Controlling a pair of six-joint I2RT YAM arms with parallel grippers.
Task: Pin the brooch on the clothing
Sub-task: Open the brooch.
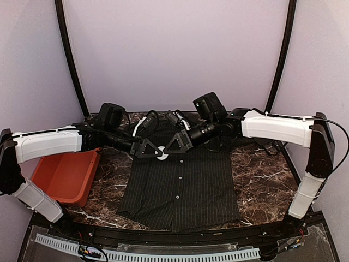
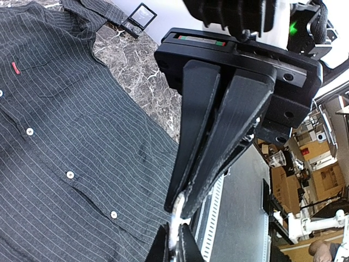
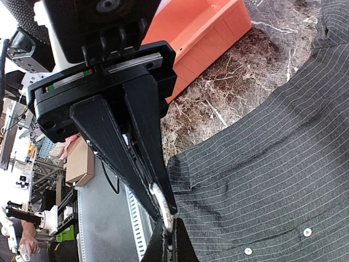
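Most of the brooch's white disc shows between the left end effector [image 1: 157,153] and right end effector [image 1: 167,152]; its pin is too small to tell. The arms hide the collar of the shirt [image 1: 180,191].

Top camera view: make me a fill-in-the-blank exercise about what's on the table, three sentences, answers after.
1. The bin beside the shirt is ___.
2. The shirt's buttons are ___.
3. The left pincer and right pincer both pinch the small round ___.
Missing words: orange, white, brooch.
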